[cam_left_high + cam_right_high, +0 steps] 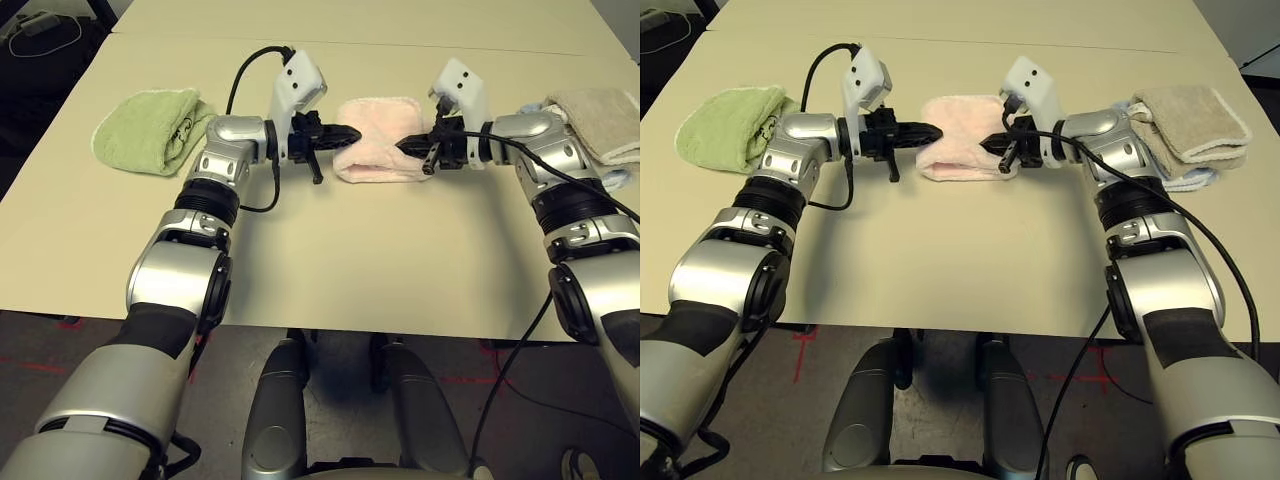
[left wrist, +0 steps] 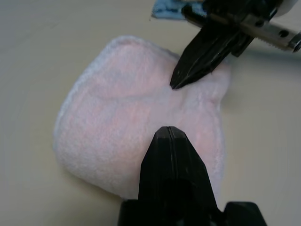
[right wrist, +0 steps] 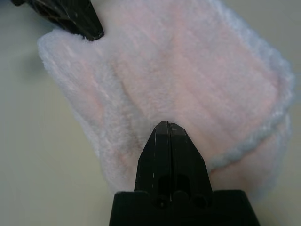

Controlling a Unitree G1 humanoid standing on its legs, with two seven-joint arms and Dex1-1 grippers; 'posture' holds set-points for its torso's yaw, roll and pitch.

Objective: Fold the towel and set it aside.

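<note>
The towel [image 1: 378, 140] is pale pink terry cloth, folded into a small thick pad at the table's far middle. In the right wrist view its white-edged layers [image 3: 197, 75] lie stacked. My left gripper [image 1: 352, 131] comes in from the left, shut, with its tip over the towel's left edge. From the right, my right gripper [image 1: 405, 146] is shut too, its tip over the towel's right part. In the left wrist view my left gripper [image 2: 169, 131] points across the towel [image 2: 117, 122] at the right gripper [image 2: 178, 84]. Neither gripper has cloth between its fingers.
A folded green towel [image 1: 150, 130] lies at the far left of the table. At the far right, a beige towel [image 1: 1192, 120] is stacked on a pale blue-white cloth [image 1: 1185, 178]. The table's near half [image 1: 380, 260] is bare, and its front edge is near my elbows.
</note>
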